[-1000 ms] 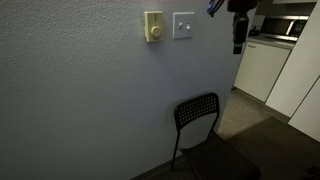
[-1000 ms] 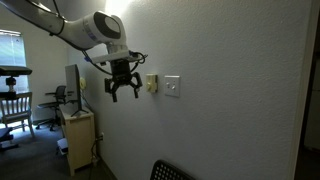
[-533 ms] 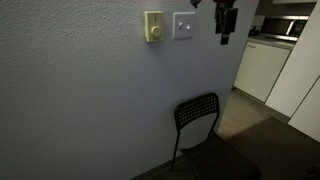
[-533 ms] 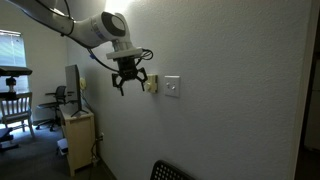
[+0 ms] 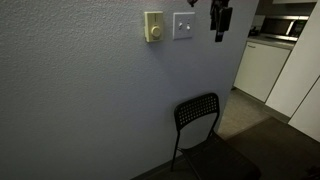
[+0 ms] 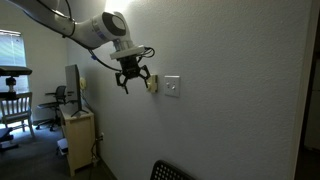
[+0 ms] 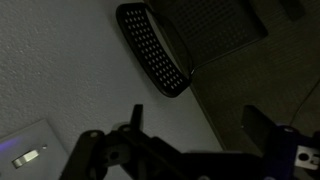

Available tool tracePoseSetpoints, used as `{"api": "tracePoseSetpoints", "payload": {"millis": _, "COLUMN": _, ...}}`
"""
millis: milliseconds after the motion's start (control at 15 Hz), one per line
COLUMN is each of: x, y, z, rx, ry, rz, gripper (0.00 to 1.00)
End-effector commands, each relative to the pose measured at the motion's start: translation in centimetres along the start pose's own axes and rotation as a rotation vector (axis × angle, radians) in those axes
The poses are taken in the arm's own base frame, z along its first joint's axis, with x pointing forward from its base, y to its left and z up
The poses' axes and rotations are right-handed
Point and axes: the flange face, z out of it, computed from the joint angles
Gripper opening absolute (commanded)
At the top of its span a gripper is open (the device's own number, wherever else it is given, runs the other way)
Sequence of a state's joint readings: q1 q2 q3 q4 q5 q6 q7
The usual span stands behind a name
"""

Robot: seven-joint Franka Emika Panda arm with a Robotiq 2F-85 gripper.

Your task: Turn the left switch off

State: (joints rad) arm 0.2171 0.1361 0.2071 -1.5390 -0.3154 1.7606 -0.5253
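The left switch [image 5: 184, 25] is a small white toggle in a square white wall plate, also seen in an exterior view [image 6: 172, 87]. My gripper [image 5: 220, 20] hangs in front of the wall just beside that plate, apart from it, with its dark fingers spread and empty [image 6: 130, 78]. In the wrist view the two fingers [image 7: 200, 125] stand apart with bare wall and floor between them. A pale wall plate [image 7: 30, 155] shows at that view's lower left corner; it is the white switch plate.
A narrower cream-yellow plate with a round knob [image 5: 153, 27] sits next to the switch plate [image 6: 151, 84]. A black perforated chair [image 5: 197, 115] stands against the wall below; its backrest shows in the wrist view [image 7: 150, 50]. White cabinets [image 5: 262, 65] stand beyond the wall's end.
The gripper has moved along the wall toward the white switch plate and slightly up. Its fingers stay open. The switch and knob look unchanged.
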Motion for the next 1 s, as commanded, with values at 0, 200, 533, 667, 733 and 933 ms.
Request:
{"api": "tracePoseSetpoints", "payload": {"millis": 0, "x": 0.4, "y": 0.2, "z": 0.7, "rx": -0.135, "ry": 0.046, "rz": -0.017, "gripper": 1.00}}
{"api": "tracePoseSetpoints", "payload": {"millis": 200, "x": 1.0, "y": 0.3, "z": 1.4, "rx": -0.208, "ry": 0.083, "rz": -0.067, "gripper": 1.00}}
{"api": "tracePoseSetpoints", "payload": {"millis": 533, "x": 2.0, "y": 0.3, "z": 2.8, "rx": -0.330, "ry": 0.155, "rz": -0.207, "gripper": 1.00}}
{"api": "tracePoseSetpoints", "payload": {"millis": 667, "x": 2.0, "y": 0.5, "z": 3.4, "rx": -0.362, "ry": 0.164, "rz": -0.261, "gripper": 1.00}}
{"api": "tracePoseSetpoints", "payload": {"millis": 733, "x": 2.0, "y": 0.7, "z": 3.7, "rx": -0.364, "ry": 0.155, "rz": -0.270, "gripper": 1.00}}
{"api": "tracePoseSetpoints", "payload": {"millis": 933, "x": 2.5, "y": 0.5, "z": 3.5, "rx": -0.340, "ry": 0.140, "rz": -0.231, "gripper": 1.00}}
